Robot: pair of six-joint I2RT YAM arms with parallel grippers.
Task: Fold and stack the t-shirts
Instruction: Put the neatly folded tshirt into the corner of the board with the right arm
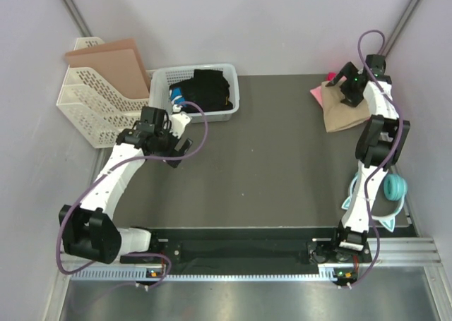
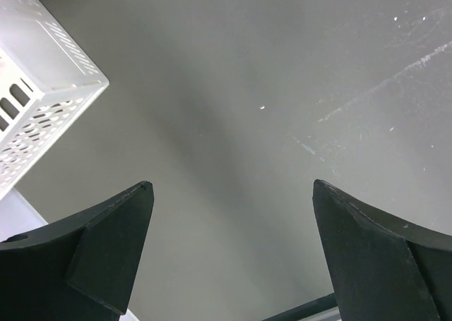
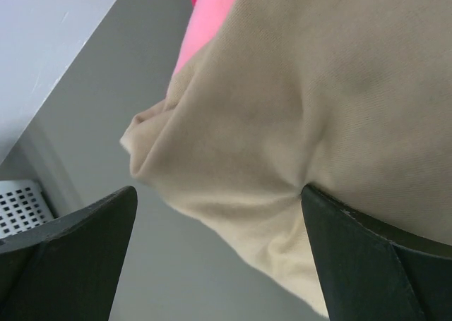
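Stacking at far right table (image 1: 268, 166) corner: right gripper (image 3: 219, 208) spread over tan shirt (image 3: 318, 88), left gripper (image 2: 233, 194) spread, empty; next, likely lift clear without snagging

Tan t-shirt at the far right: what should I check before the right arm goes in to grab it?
1. Right fingers open and empty: ok.
2. Tan t-shirt lined up between those fingers: ok, cloth fills the gap.
3. Fingers touching the cloth: cannot tell.
4. Tan t-shirt lying flat: not ok, the edge in the right wrist view is bunched.
5. Pink t-shirt outside the grasp: ok, it shows only beyond the tan edge.
6. Left fingers open and empty over bare table: ok.
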